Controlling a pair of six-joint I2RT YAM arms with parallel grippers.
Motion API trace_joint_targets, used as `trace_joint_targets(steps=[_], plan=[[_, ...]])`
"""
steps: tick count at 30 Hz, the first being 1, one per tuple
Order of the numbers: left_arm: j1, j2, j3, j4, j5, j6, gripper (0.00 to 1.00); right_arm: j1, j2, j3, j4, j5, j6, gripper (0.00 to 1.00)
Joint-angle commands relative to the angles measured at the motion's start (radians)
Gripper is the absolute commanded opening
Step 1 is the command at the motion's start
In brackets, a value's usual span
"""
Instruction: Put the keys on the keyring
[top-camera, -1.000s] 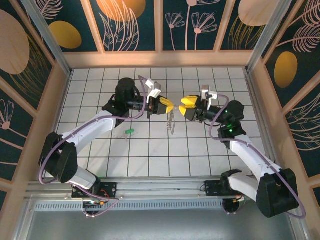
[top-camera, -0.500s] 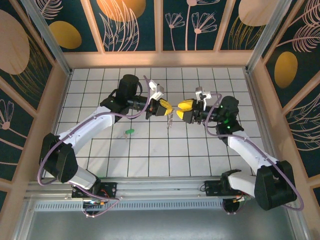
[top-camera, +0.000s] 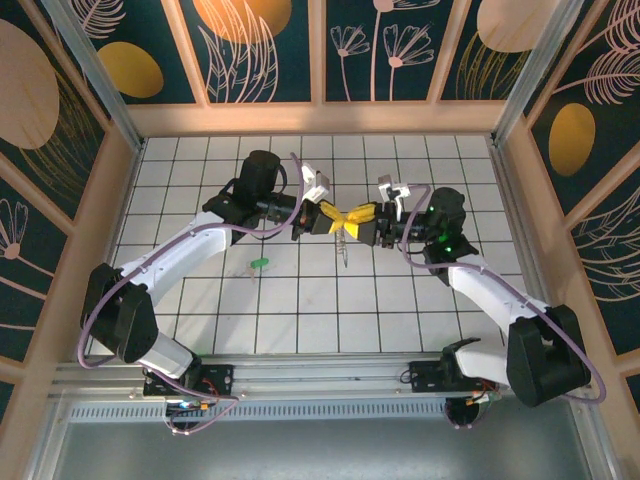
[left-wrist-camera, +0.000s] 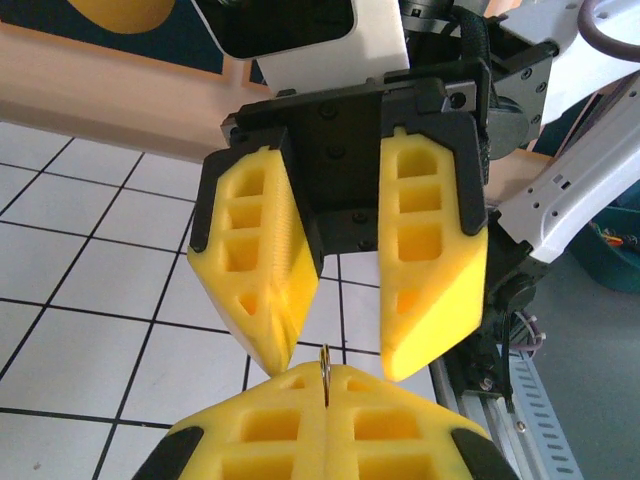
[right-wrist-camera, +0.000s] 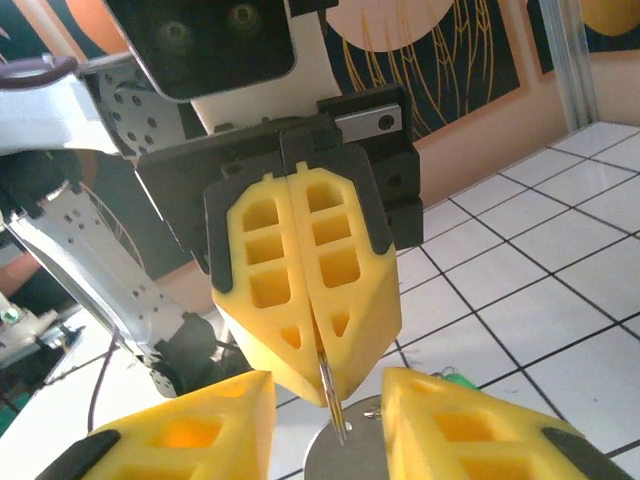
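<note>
Keyring (top-camera: 343, 246) is, in our judgement, light, thin and stiff: a smooth metal wire that can slip or turn easily between soft pads, and the small pieces on it will swing freely. We would take it on the bare wire, away from the hanging pieces, and leave its opening free for a key. It looks pale and silvery. In the wrist views we see only its narrow edge, and below it a flat round silvery piece (right-wrist-camera: 350, 455) that we cannot identify surely. It hangs in the air above the middle of the table (top-camera: 400, 310), pinched by the clenched yellow fingers of the left gripper (top-camera: 337, 214). The right gripper (top-camera: 359, 214) meets it tip to tip, its fingers (left-wrist-camera: 430, 290) spread apart on both sides of the wire, grasping nothing. One green key (top-camera: 259, 264) lies on the table, to the left and nearer, well apart.
</note>
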Motion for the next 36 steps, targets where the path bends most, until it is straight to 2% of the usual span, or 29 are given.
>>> trace_joint_targets(steps=[1, 5, 7, 8, 9, 12, 18, 23, 30, 36], plan=[[-0.006, 0.001, 0.037, -0.006, 0.022, 0.021, 0.0, 0.008, 0.006, 0.029, 0.024, -0.033, -0.019, 0.22], [-0.007, 0.0, 0.037, -0.005, 0.022, 0.021, 0.0, 0.008, 0.004, 0.026, 0.02, -0.031, -0.023, 0.0], [-0.007, -0.002, 0.037, 0.001, 0.02, 0.017, 0.0, 0.009, 0.001, 0.025, 0.011, -0.028, -0.033, 0.0], [-0.007, -0.005, 0.034, 0.014, 0.012, 0.007, 0.06, 0.008, -0.002, 0.024, 0.006, -0.019, -0.038, 0.0], [-0.007, -0.011, 0.027, 0.036, -0.009, -0.013, 0.15, 0.007, -0.005, 0.02, 0.004, -0.008, -0.041, 0.0], [-0.005, -0.05, -0.019, 0.123, -0.096, -0.077, 0.27, -0.008, -0.023, 0.001, 0.034, 0.021, -0.026, 0.0], [0.012, -0.136, -0.141, 0.33, -0.216, -0.23, 0.33, -0.032, -0.054, -0.022, 0.123, 0.044, 0.031, 0.0], [0.058, -0.144, -0.249, 0.572, -0.123, -0.399, 0.33, -0.032, -0.077, -0.029, 0.219, 0.054, 0.091, 0.0], [0.058, -0.115, -0.313, 0.794, 0.013, -0.544, 0.32, -0.027, -0.08, -0.034, 0.32, 0.067, 0.162, 0.0], [0.054, -0.09, -0.32, 0.912, 0.065, -0.626, 0.33, -0.011, -0.061, -0.033, 0.367, 0.084, 0.191, 0.0]])
